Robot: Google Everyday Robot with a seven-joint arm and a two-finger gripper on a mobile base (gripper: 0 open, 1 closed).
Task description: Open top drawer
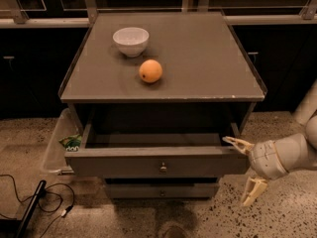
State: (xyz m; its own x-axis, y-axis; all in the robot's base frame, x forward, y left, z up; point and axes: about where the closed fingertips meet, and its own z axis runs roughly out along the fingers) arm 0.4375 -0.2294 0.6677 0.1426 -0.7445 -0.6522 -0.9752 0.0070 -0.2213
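Observation:
The top drawer (148, 163) of the grey cabinet stands pulled well out, its flat grey front facing me with a small round metal knob (163, 168) at centre. Its inside looks dark and bare. My gripper (246, 171) is at the drawer's right end, fingers spread wide apart. The upper finger (237, 144) rests by the drawer's top right corner. The lower finger (252, 191) hangs below and to the right of the front panel. It holds nothing.
A white bowl (131, 40) and an orange (150, 71) sit on the cabinet top (198, 58). A lower drawer front (161, 191) shows beneath. A clear plastic bin (57, 143) with a green packet stands at the left. Black cables (44, 202) lie on the speckled floor.

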